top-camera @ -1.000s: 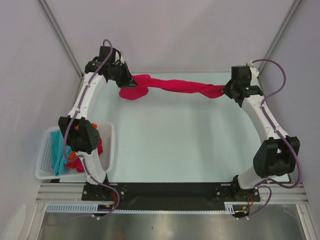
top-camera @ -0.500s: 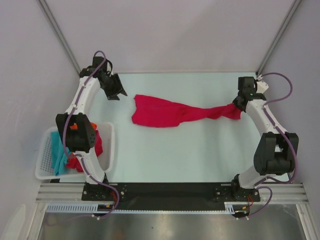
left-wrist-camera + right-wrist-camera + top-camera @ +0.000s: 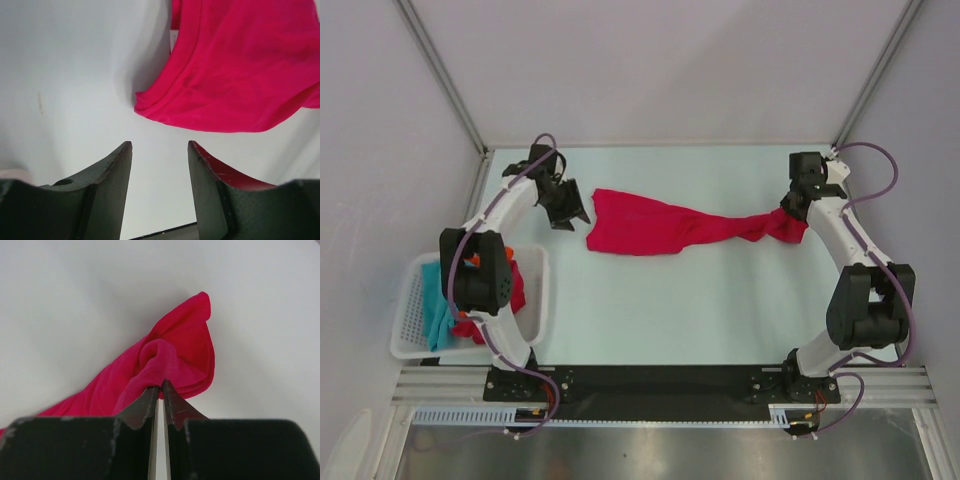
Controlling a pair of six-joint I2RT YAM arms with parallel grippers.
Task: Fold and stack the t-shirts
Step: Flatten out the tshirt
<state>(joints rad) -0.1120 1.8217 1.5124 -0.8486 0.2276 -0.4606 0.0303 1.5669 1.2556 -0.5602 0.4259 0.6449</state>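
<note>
A crimson t-shirt (image 3: 655, 225) lies twisted across the back of the table, its wide end to the left and a thin rope of cloth running right. My left gripper (image 3: 576, 214) hovers open just left of the wide end, with nothing between its fingers (image 3: 112, 170); the shirt's hem (image 3: 230, 80) lies ahead of it. My right gripper (image 3: 788, 212) sits at the right end, jaws only a narrow slit apart, pinching a bunched fold of the t-shirt (image 3: 172, 360) at the tips (image 3: 161, 386). A teal t-shirt (image 3: 438, 315) and another red one (image 3: 517, 290) lie in the basket.
The white slotted basket (image 3: 408, 325) stands at the near left beside the left arm's base. Grey walls and metal posts close in the back and sides. The black mounting rail (image 3: 660, 380) runs along the near edge.
The shirt, stretched in the air between both grippers a second ago, now lies on the table. The left gripper let go, opened and moved back beside the wide end. The right lowered with its end.
</note>
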